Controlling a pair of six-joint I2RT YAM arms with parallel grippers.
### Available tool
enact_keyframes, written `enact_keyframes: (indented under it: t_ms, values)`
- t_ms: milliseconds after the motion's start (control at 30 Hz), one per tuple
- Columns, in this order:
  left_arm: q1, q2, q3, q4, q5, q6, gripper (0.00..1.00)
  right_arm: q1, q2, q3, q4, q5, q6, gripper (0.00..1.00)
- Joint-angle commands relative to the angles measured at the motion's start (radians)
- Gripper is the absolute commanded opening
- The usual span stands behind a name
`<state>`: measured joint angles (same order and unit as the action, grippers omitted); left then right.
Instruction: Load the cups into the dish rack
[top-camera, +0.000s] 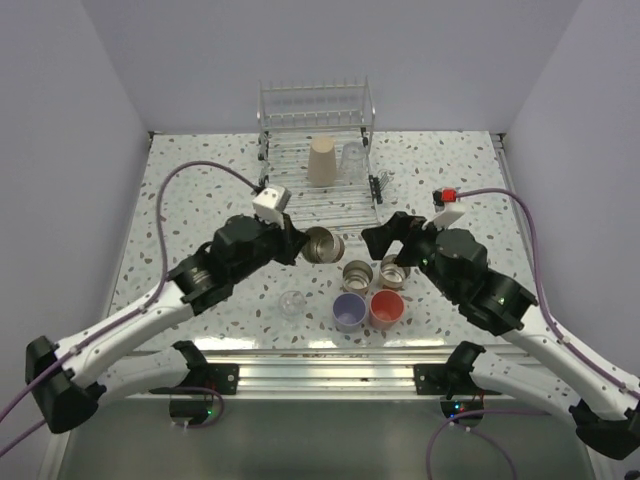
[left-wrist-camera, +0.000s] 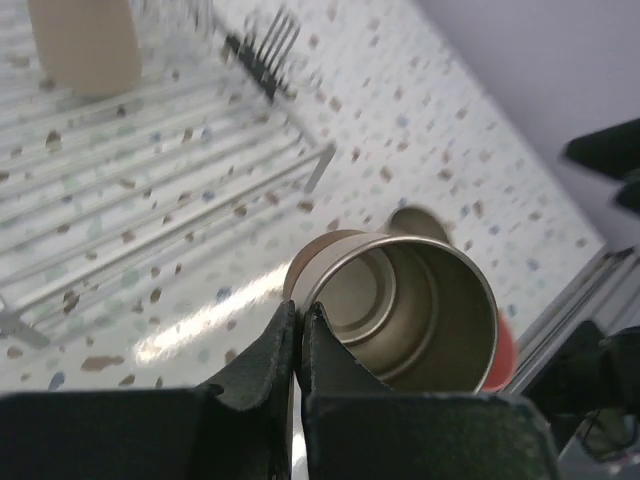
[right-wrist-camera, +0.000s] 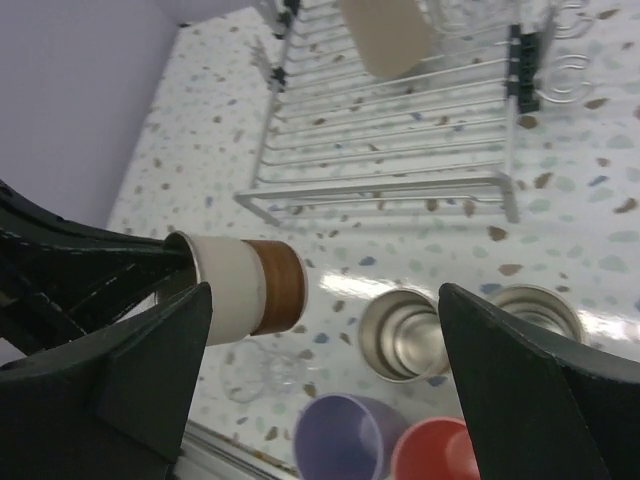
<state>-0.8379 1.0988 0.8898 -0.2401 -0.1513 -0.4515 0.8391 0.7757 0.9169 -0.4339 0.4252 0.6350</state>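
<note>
My left gripper (top-camera: 303, 243) is shut on the rim of a metallic cup with a tan base (top-camera: 322, 243) and holds it on its side, just in front of the dish rack (top-camera: 290, 200). In the left wrist view the fingers (left-wrist-camera: 270, 345) pinch the cup's wall (left-wrist-camera: 410, 310). My right gripper (top-camera: 388, 235) is open and empty. It is spread wide in the right wrist view (right-wrist-camera: 325, 290), above two upright metallic cups (right-wrist-camera: 400, 335) (right-wrist-camera: 535, 310), a lavender cup (right-wrist-camera: 345, 440), a coral cup (right-wrist-camera: 435, 450) and a clear cup (right-wrist-camera: 260, 365). A beige cup (top-camera: 323, 160) and a clear cup (top-camera: 352, 160) stand upside down in the rack.
The rack's side cutlery basket (top-camera: 380, 186) sits at its right. The table's metal front rail (top-camera: 320, 365) runs just in front of the lavender and coral cups. The two arms face each other closely over the cup cluster.
</note>
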Motion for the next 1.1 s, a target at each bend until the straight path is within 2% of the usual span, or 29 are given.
enact_keyframes:
  t_ms: [0, 133, 233, 433, 467, 633, 1067]
  values:
    - [0.026, -0.204, -0.066, 0.326, 0.123, -0.009, 0.0, 0.002, -0.021, -0.039, 0.22, -0.181, 0.113, 0.98]
    - [0.039, -0.342, -0.175, 0.504, 0.173, -0.053, 0.0, 0.0, -0.082, -0.209, 0.611, -0.262, 0.317, 0.98]
    - [0.039, -0.408, -0.236, 0.599, 0.199, -0.073, 0.0, 0.003, -0.07, -0.283, 0.775, -0.31, 0.441, 0.98]
    - [0.04, -0.522, -0.422, 0.875, 0.243, -0.136, 0.0, 0.0, 0.052, -0.319, 0.973, -0.402, 0.618, 0.98]
    - [0.04, -0.537, -0.436, 0.927, 0.243, -0.145, 0.0, 0.0, 0.063, -0.325, 0.994, -0.411, 0.635, 0.98]
    - [0.04, -0.551, -0.471, 0.978, 0.24, -0.15, 0.0, 0.002, 0.073, -0.378, 1.09, -0.398, 0.703, 0.98]
    - [0.04, -0.502, -0.532, 1.143, 0.19, -0.185, 0.0, 0.021, 0.093, -0.401, 1.166, -0.411, 0.815, 0.98]
